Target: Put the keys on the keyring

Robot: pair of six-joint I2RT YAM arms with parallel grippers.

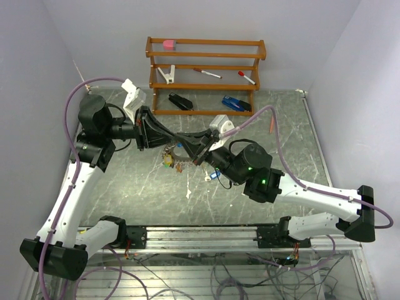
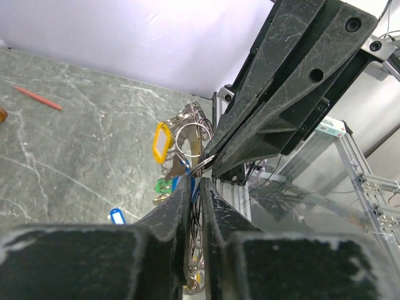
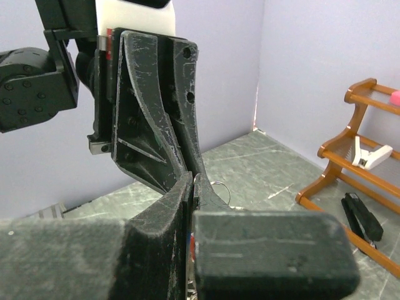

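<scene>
Both grippers meet tip to tip above the middle of the table. My left gripper (image 1: 174,137) (image 2: 195,180) is shut on a thin silvery keyring (image 2: 187,139). A bunch of keys (image 1: 169,160) hangs from it, with a yellow tag (image 2: 161,142) and a green tag (image 2: 164,185). My right gripper (image 1: 195,150) (image 3: 195,178) is shut on the same wire ring (image 3: 219,186), facing the left one. Something red and blue shows between its fingers, too hidden to name. A loose blue-tagged key (image 1: 215,176) (image 2: 115,215) lies on the table under the right wrist.
A wooden rack (image 1: 206,69) stands at the back with a pink eraser (image 1: 169,44), a white clip (image 1: 167,74) and markers. A black stapler (image 1: 181,101) and a blue stapler (image 1: 236,104) lie under it. An orange pen (image 1: 271,127) lies at the right.
</scene>
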